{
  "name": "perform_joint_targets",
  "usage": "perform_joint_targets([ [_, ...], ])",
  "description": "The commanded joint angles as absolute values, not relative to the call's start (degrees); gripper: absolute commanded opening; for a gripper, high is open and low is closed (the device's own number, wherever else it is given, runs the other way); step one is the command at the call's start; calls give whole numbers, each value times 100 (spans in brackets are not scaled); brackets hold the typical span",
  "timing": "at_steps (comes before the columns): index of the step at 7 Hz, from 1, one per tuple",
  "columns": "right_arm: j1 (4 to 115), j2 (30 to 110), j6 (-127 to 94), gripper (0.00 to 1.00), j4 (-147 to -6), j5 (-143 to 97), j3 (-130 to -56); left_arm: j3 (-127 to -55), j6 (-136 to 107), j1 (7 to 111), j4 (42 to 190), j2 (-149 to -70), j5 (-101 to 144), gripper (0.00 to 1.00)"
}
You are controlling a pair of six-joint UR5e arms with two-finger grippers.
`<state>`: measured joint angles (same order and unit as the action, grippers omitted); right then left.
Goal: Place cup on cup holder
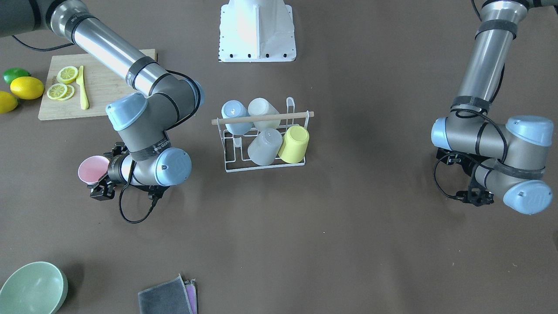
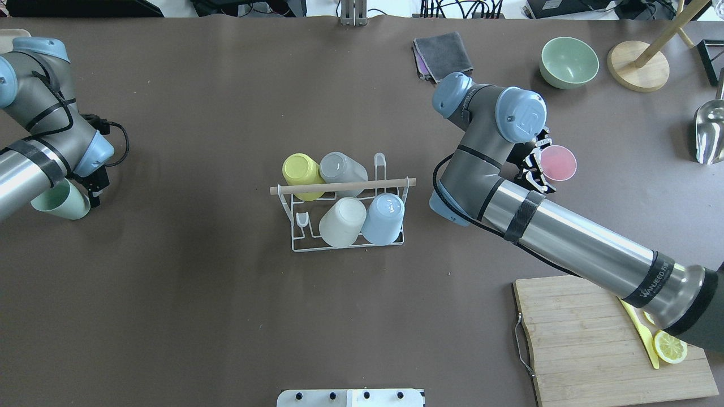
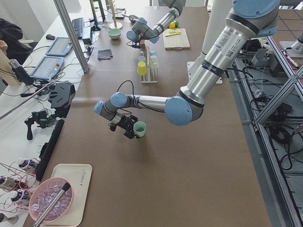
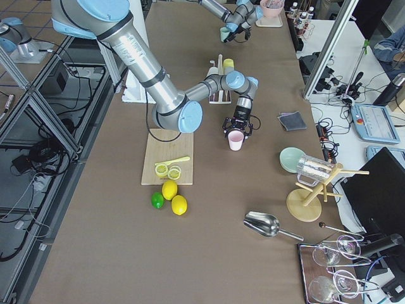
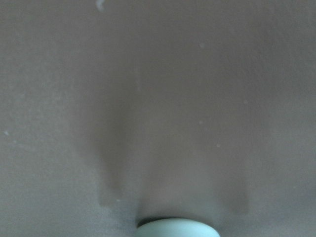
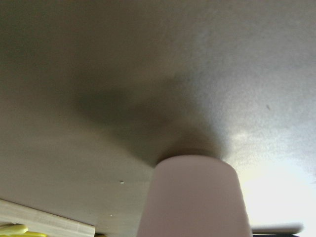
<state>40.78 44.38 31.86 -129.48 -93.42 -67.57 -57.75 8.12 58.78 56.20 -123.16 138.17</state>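
— Where did the cup holder (image 2: 343,186) stand?

— At the middle of the table (image 2: 198,294), between the two arms and well apart from both. Four cups sat mouth-down on its prongs. A yellow cup (image 2: 301,168) and a grey cup (image 2: 341,167) were on the side away from the robot. A white cup (image 2: 343,220) and a blue cup (image 2: 384,217) were on the near side. One prong (image 2: 302,219) beside the white cup was bare.

— And the right gripper (image 2: 533,170)?

— Its fingers were wide open at the rim of a pink cup (image 2: 559,163), out to the holder's right. The cup was upright with its mouth up. Whether its base touched the table could not be told.

— The left gripper (image 2: 90,191)?

— It was wide open at a green cup (image 2: 59,200) at the table's left end, far from the holder. That cup was tilted, and the forearm hid part of it from above. In the left side view it was on the brown surface.
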Motion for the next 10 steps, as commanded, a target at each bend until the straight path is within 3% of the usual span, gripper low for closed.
perform_joint_targets([
  [1, 4078, 4412, 3190, 98, -12964, -9325, -6750, -5809, 826, 5854, 5441, -12331, 13781, 97],
  [2, 4078, 4395, 3190, 98, -12973, -9325, -6741, -5818, 826, 5810, 5406, -12331, 13773, 97],
  [3, 4069, 4368, 3190, 98, -12973, -9325, -6724, -5818, 826, 5766, 5405, -12322, 13712, 86],
  [4, 4069, 4316, 3173, 98, -12973, -9325, -6706, -5818, 826, 5740, 5405, -12331, 13694, 33],
  [5, 4069, 4289, 3155, 98, -12964, -9325, -6689, -5836, 826, 5739, 5353, -12322, 13693, 3],
  [8, 4043, 4184, 3164, 98, -12938, -9238, -6557, -6791, 1629, 5835, 3935, -12392, 13175, 0],
  [10, 4052, 4000, 3164, 98, -12911, -9202, -6365, -7231, 1705, 6256, 3735, -12393, 13184, 0],
])
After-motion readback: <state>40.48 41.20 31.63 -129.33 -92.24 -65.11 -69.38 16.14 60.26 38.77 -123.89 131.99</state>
